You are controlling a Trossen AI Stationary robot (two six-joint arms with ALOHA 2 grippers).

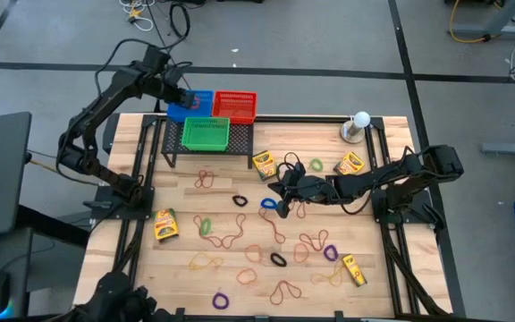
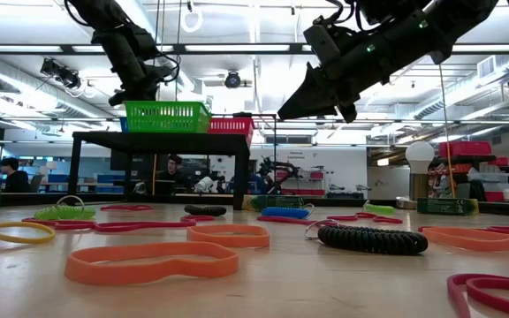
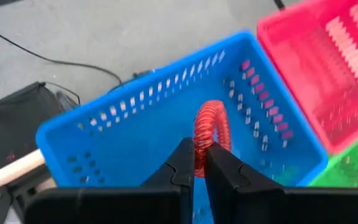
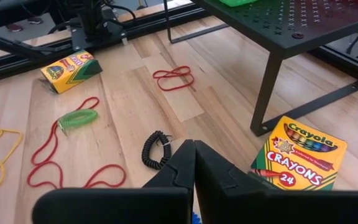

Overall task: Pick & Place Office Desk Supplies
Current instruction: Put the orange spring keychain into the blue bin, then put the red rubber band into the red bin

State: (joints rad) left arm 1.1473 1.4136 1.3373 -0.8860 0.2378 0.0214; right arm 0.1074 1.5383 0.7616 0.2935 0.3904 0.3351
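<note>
Left wrist view: left gripper [image 3: 199, 163] pinched shut on a red coiled band [image 3: 211, 134], held over the blue basket [image 3: 135, 118]. Right gripper [image 1: 283, 199] closed, empty, above mid-table near a crayon box [image 4: 300, 154]. Loose rubber bands [image 1: 231, 234] scattered across the table [image 1: 150, 268].

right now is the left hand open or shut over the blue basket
Shut on the red coiled band: the left hand pinches it between its fingers, held above the blue basket.
</note>
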